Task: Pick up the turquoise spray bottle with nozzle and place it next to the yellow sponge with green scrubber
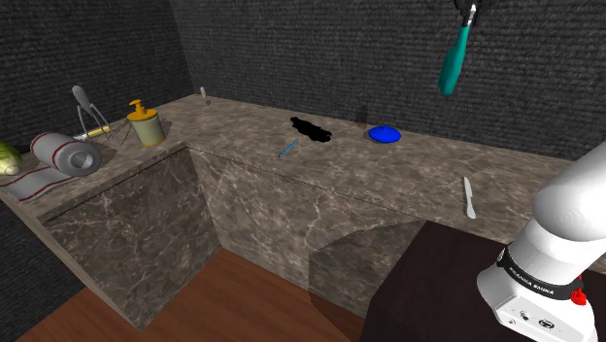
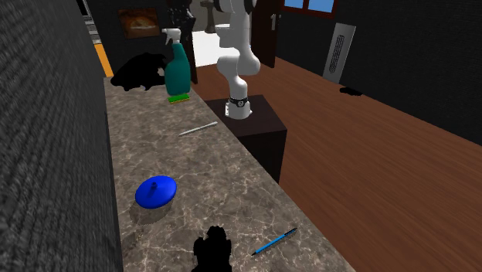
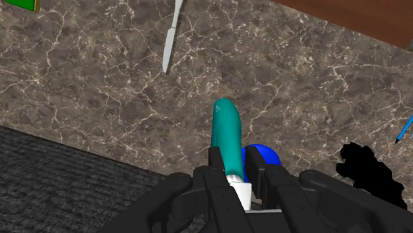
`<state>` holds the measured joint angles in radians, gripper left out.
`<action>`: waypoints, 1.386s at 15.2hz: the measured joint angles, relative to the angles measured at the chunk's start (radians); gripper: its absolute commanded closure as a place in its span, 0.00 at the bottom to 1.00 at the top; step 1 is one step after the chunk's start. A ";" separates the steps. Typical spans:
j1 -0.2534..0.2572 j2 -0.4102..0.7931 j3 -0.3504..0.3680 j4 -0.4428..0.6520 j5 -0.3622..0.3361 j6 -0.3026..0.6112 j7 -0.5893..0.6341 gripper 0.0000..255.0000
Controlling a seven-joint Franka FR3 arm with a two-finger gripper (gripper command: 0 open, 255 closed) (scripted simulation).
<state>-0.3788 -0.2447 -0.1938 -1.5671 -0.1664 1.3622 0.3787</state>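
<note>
Starting at the shoulder view's left, a paper roll [image 1: 66,153] and a yellow pump dispenser [image 1: 146,123] stand on the marble counter [image 1: 388,185], well apart from the white knife [image 1: 468,196], which we take as our marker. Nearer the knife come a blue pen [image 1: 287,149], a flat black shape [image 1: 312,129] and a blue disc [image 1: 386,134].

Then comes the turquoise spray bottle [image 1: 451,60]. It hangs in the air high above the counter, on the disc's side of the knife, nozzle end up and base down, leaning a little. The gripper [image 1: 469,12] has hold of it: in the wrist view its two fingers [image 3: 216,162] are closed part-way onto the white neck by the nozzle. The body runs straight out from them, its long axis along the gripper's own.

The sponge [image 3: 18,4], green with a yellow edge, lies on the counter beyond the knife, on the side away from the disc — so from the gripper the goal is past the knife, not short of it. The second exterior view agrees: disc, knife, then the sponge's green face, in a row along the counter.

We judge the pick done and the carry in hand. The next move, as we read it, is to travel over the knife, then lower the bottle base-first onto bare counter just beside the sponge — near it, not on it.
</note>
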 measured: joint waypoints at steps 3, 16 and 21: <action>-0.020 -0.075 -0.029 -0.071 -0.022 0.005 -0.049 1.00; -0.107 -0.295 -0.189 -0.212 -0.138 -0.017 -0.298 1.00; -0.137 -0.352 -0.263 -0.231 -0.192 -0.023 -0.404 1.00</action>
<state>-0.5156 -0.5965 -0.4572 -1.7983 -0.3585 1.3388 -0.0258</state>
